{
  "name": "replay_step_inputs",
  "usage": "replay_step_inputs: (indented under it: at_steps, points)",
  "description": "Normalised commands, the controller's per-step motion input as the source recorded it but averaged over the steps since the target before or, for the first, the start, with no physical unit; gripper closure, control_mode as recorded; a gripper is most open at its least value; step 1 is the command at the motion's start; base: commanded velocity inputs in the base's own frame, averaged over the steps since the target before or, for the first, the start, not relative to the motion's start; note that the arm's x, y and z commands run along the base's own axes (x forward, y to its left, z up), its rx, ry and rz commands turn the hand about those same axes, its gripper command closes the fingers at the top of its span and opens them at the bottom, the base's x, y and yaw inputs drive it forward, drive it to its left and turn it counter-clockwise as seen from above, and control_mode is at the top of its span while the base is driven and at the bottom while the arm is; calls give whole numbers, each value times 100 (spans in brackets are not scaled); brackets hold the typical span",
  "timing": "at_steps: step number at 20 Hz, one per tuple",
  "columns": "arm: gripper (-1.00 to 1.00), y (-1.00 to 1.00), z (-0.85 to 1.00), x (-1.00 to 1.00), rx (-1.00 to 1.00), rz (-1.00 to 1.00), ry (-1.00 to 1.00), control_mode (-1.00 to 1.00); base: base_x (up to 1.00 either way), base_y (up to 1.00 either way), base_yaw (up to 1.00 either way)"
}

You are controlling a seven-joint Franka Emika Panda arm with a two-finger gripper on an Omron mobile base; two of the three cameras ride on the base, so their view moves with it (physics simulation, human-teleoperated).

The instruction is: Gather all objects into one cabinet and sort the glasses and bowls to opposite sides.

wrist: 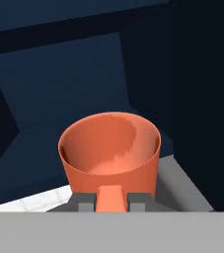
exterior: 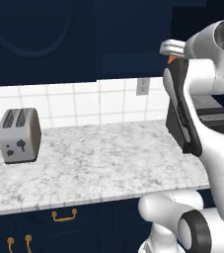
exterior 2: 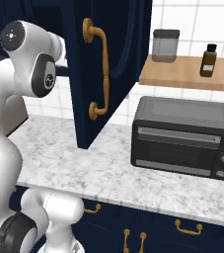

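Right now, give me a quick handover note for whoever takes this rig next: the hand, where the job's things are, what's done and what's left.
Hand: shut on an orange-red cup, gripping it by the handle, held up facing the dark navy cabinet interior.
Cabinet: the tall door with the brass handle stands open above the marble counter.
Done: cup picked up and brought to the cabinet opening.
Left: set this cup on the shelf on the glasses' side, then fetch the other cups and the bowl; I cannot tell from here what is already inside.
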Motion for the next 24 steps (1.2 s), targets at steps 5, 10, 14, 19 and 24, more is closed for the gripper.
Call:
replay_step_inputs:
  at_steps: [5,10,14,19,24]
  points:
    - [100,24,0,-100,-17,21,-6,-100,0,0,0]
    - [100,52,0,-93,-5,33,0,-100,0,0,0]
    - [100,16,0,-27,-3,14,0,100,0,0,0]
    - [100,0,0,0,0,0,0,100,-5,26,35]
    - [100,0,0,0,0,0,0,100,-19,73,69]
